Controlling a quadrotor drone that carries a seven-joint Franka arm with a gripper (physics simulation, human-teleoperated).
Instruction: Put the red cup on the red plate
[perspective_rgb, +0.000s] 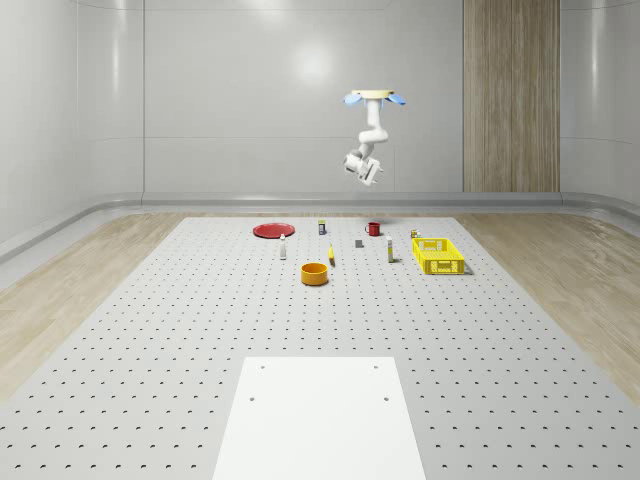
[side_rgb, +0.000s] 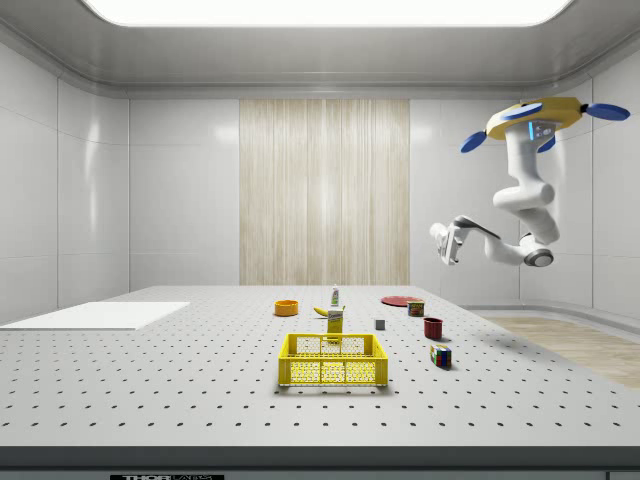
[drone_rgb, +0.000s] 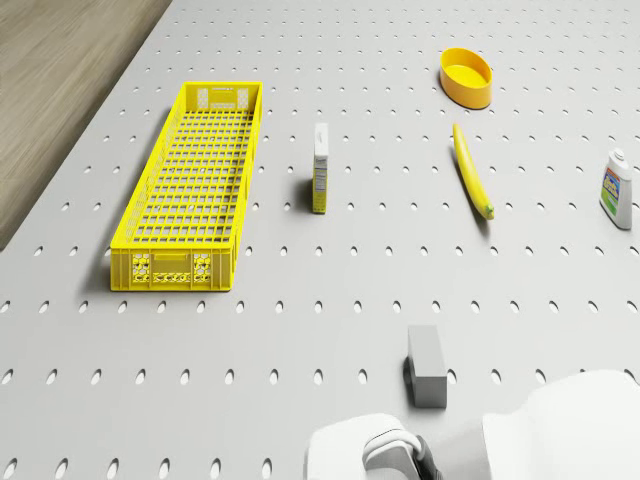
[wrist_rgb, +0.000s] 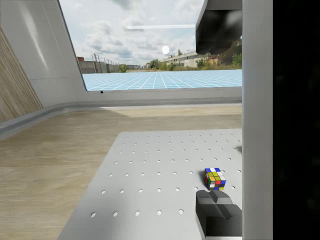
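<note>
The drone (perspective_rgb: 376, 97) hovered high above the table's (perspective_rgb: 150, 340) far end, its gripper (perspective_rgb: 365, 172) hanging well above everything; whether it was released or clenched I couldn't tell. Below and leftward lay the red plate (perspective_rgb: 272, 230), nearly beneath stood the red cup (perspective_rgb: 373, 228), rightward the yellow crate (perspective_rgb: 439, 255). Nothing blocked the cup.

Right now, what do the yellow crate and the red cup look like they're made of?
The yellow crate looks like molded plastic: uniform matte yellow with lattice-grid walls and floor. The red cup looks like glazed ceramic or hard plastic, a solid dark red; at this distance I can't tell which.
</note>
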